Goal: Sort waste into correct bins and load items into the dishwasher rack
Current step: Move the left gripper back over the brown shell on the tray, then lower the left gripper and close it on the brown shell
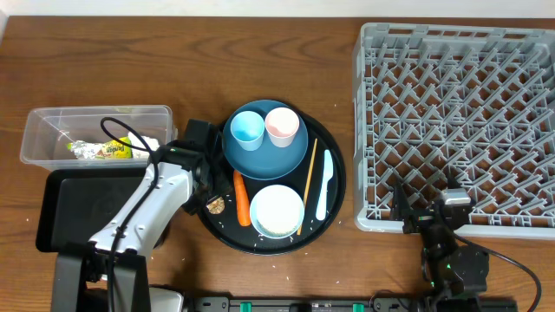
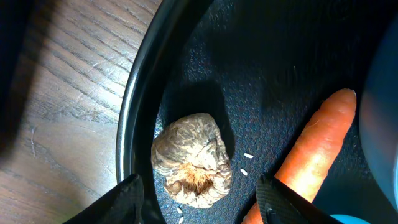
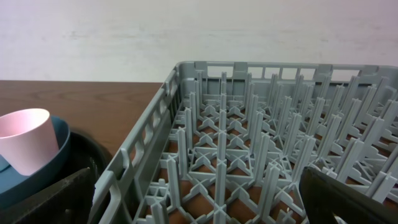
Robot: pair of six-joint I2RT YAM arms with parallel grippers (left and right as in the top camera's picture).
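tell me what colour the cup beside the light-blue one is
Pale pink. The pink cup shows best in the overhead view.

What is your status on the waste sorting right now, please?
Left gripper open, poised at brown food lump on round black tray. Right gripper open, empty, by dishwasher rack. Carrot lies close beside lump, near one finger.

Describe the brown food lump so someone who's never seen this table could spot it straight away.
Find the big round black tray mid-table, then the orange carrot on its left side. Just left of the carrot, by the tray's rim, sits the brown lump: wrinkled, rounded and tan, unlike the smooth, long carrot.
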